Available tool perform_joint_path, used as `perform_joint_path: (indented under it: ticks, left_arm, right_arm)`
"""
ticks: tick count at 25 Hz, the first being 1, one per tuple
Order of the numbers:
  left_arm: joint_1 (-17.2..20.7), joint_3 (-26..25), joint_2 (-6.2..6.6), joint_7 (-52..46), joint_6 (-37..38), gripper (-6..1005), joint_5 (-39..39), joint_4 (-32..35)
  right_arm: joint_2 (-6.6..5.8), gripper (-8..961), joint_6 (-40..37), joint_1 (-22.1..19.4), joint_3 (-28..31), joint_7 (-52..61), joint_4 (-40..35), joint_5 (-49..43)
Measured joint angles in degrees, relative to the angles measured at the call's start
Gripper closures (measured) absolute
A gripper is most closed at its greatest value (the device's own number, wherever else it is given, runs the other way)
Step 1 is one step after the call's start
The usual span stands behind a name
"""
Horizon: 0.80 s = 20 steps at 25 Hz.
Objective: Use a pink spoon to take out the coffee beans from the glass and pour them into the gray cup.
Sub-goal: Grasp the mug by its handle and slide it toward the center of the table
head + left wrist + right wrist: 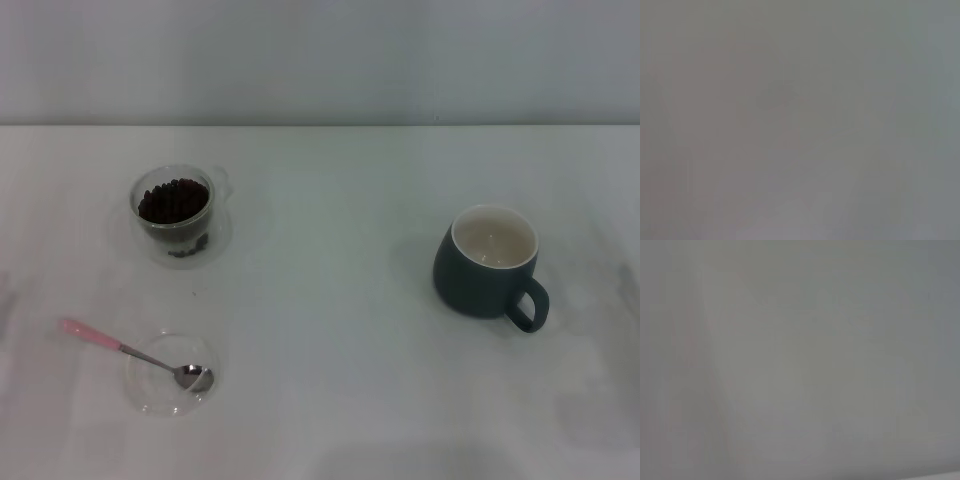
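You can't see either gripper, so I cannot tell how their jaws stand. The pink spoon point(125, 349) lies with its bowl in a shallow glass dish point(168, 375), handle overhanging for an easy pick. The glass point(175, 203) of coffee beans point(172, 199) sits behind it; the gray cup point(490, 262) stands well apart, right.

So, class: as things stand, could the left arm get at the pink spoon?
Probably yes. The pink spoon lies on the robot's left, bowl in a shallow glass dish, handle sticking out over bare table. Nothing crowds it; neither arm is in view.
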Motion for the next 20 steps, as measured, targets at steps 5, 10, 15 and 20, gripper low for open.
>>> perform_joint_path:
  ticks: [5,10,15,20]
  left_arm:
    - [-0.48,0.0,-0.04,-0.01,0.04,138,2.04,-0.33]
    - [-0.81,0.01,0.02,-0.02,0.05,137,3.41,-1.35]
    - [-0.82,0.01,0.05,-0.04,-0.05,137,4.09,-1.39]
    - [-0.9,0.01,0.17,-0.05,-0.44,138,4.85,-1.36]
  right_arm:
    - [-0.01,112,0.86,-0.8,-2.32,-0.53,-0.35,-0.03]
    - [-0.01,113,1.1,-0.39,-3.39,-0.53,-0.38,0.03]
    - [0.0,115,1.1,-0.13,-4.1,-0.48,-0.3,-0.08]
    - [0.07,116,2.91,-0.64,-4.1,-0.42,0.2,0.08]
